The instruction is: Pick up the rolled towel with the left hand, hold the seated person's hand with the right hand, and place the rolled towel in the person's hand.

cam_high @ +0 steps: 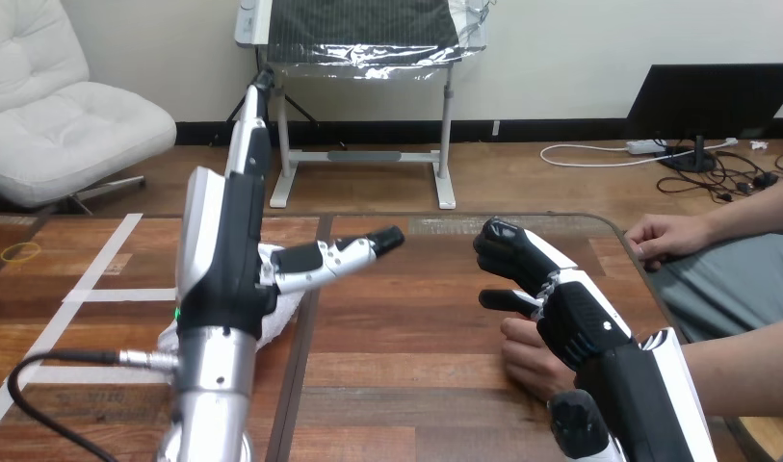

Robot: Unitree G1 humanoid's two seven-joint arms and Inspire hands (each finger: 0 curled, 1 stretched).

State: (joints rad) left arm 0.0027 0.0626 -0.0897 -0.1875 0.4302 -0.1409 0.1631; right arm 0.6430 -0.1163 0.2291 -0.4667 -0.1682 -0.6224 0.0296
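rolled towel (283, 306) on worktop (416, 337) beneath our left hand (320, 262), fingers straight across it | right hand (561, 298) fingers curled, empty, above person's hand (527, 358) | we judge towel soft, light, squashy: wrap mid-roll

Beyond my brown wooden table (416, 327), marked with strips of white tape (103, 260), a brown plank floor (522, 183) runs to a cream wall (561, 38) with a black skirting board (541, 128). A white cushioned armchair (50, 115) stands far left. A white metal stand (363, 154) is in the middle, and a black flat screen (710, 96) is at right.
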